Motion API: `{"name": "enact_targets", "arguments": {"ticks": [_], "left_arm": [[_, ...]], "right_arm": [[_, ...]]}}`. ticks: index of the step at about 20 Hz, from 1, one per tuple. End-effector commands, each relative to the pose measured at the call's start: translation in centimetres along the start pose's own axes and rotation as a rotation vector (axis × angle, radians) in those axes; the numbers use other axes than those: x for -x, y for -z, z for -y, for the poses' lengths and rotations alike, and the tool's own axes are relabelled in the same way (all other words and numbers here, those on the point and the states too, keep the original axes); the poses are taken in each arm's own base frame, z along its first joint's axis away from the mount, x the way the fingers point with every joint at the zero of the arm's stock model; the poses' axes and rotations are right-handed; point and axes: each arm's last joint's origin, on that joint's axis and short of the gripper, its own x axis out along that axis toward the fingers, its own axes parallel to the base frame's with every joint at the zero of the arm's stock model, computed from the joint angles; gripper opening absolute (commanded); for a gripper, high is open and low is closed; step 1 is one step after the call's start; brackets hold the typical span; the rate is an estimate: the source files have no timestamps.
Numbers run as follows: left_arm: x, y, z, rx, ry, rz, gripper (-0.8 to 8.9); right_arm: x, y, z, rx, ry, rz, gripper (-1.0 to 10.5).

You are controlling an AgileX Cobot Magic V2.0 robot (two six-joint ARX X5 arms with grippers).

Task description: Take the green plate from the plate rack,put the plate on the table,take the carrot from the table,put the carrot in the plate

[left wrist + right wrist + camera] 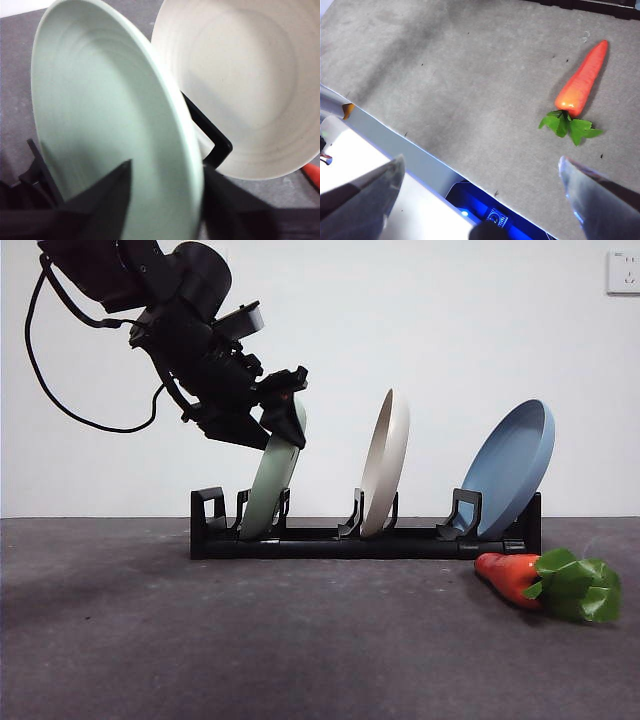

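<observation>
The green plate (270,480) stands on edge in the plate rack (365,540), leaning in the slot at the rack's far left end in the front view, with the beige plate (385,462) in the next slot and the blue plate (512,468) beyond it. The left gripper (285,425) is at the plate's upper rim, and the left wrist view shows one black jaw on each face of the rim, straddling it; they are still closing and have not yet clamped it. The plate looks stiff, light and matte, so a pinch on the raised rim should hold, but its broad face would likely swing under a one-edge grip, so it probably wants lifting straight out of the slot. The carrot (548,584) lies on the table (200,640) just beside the rack's right end, glossy and tapered, probably best taken across its thick middle. The right gripper (480,180) hangs spread wide above bare table near the carrot, holding nothing. The plate's lower edge is hidden by the holders, so how deep it sits cannot be told
</observation>
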Motion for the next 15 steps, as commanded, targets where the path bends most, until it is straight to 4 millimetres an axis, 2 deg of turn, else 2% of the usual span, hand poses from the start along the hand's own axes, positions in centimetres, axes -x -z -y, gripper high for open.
{"name": "enact_targets", "arguments": {"ticks": [1,9,12,15], "left_arm": [[-0.2,0.1,0.1,0.015,0.005,0.0,-0.08],[0.5,-0.5,0.1,0.196,0.072,0.015,-0.08],[1.8,-1.6,0.4,0.184,0.076,0.059,-0.08],[4.0,-3.2,0.9,0.17,0.078,0.111,-0.08]], "right_arm": [[0.0,-0.1,0.0,0.0,-0.001,0.007,6.9],[0.0,-0.1,0.0,0.0,-0.001,0.007,6.9],[0.0,-0.1,0.0,0.001,-0.001,0.007,6.9],[-0.1,-0.2,0.1,0.002,-0.001,0.008,6.9]]}}
